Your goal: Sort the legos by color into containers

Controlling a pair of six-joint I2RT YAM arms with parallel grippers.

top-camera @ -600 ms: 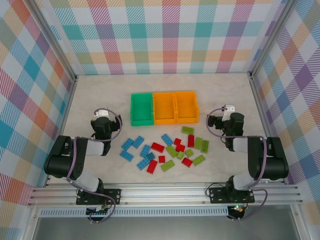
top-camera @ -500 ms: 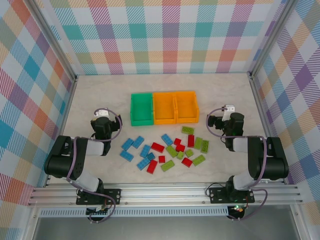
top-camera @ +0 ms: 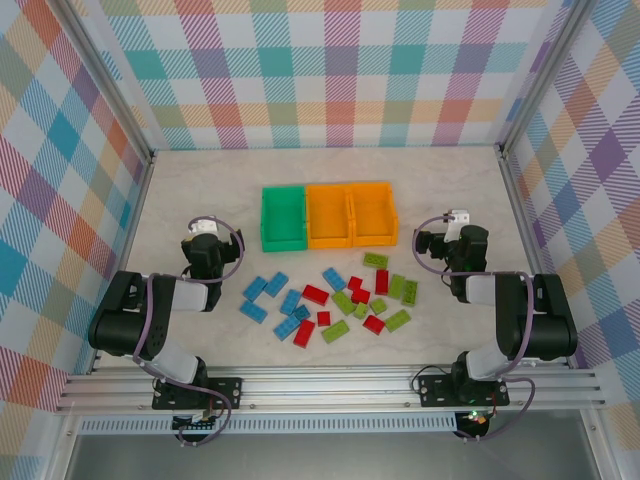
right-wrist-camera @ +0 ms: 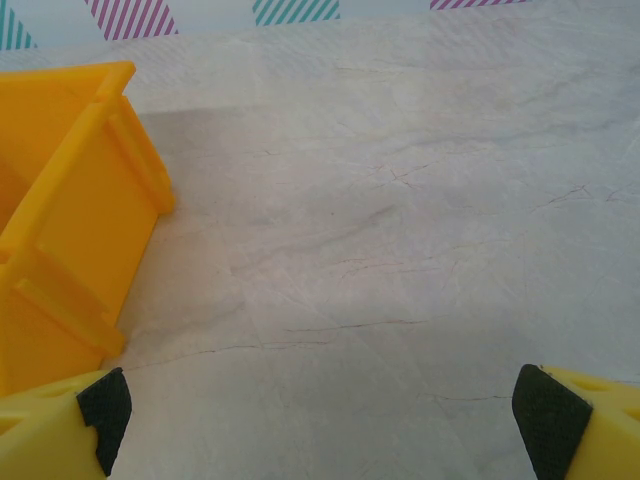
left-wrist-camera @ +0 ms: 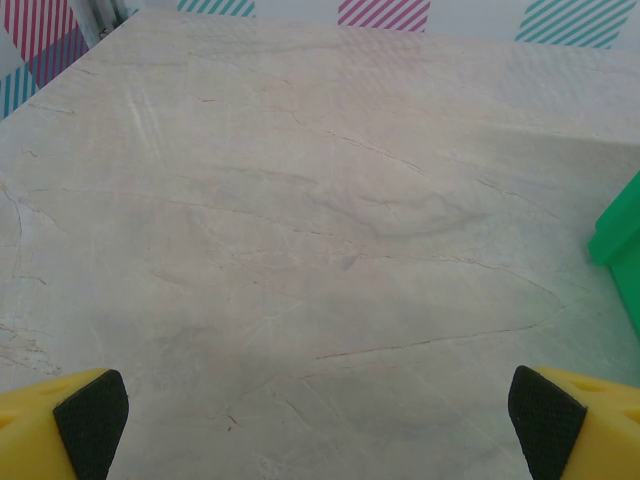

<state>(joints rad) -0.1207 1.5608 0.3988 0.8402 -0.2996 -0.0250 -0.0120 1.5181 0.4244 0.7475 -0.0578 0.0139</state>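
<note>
Left arm: folded back on itself, elbow toward the near-left corner of the surface [top-camera: 200, 180], forearm low and pointing at the far edge.
Left hand [left-wrist-camera: 320, 425]: spread wide and gripping nothing. Its two yellow fingers with black textured pads [left-wrist-camera: 92, 418] sit at the bottom corners of the wrist view, with bare surface between them (a corner of the green bin [left-wrist-camera: 618, 235] peeks in at the right).
Right arm: a mirror of the left, elbow toward the near-right corner, forearm aimed at the far edge.
Right hand [right-wrist-camera: 320, 415]: likewise fully apart and empty, with bare surface between the fingers. The right orange bin [right-wrist-camera: 70, 200] is just off to its left.
Containers: green bin, middle orange bin [top-camera: 329, 216] and right orange bin stand in one row with side walls touching. They are at the middle of the surface, a little nearer the far edge. They are open-topped, rectangular, smooth moulded plastic with ribbed outer walls.
Legos [top-camera: 330, 300]: loose on the surface between the bins and the near edge, between the two arms. Blue ones [top-camera: 262, 290] lie toward the left, red ones [top-camera: 316, 294] in the middle and lime green ones [top-camera: 400, 290] toward the right. They are small, flat, studded rectangles at mixed angles, and some are touching.
Surface: pale, matte and marble-like, with thin grey veins.
Walls [top-camera: 340, 70]: flat panels in pastel plaid.
</note>
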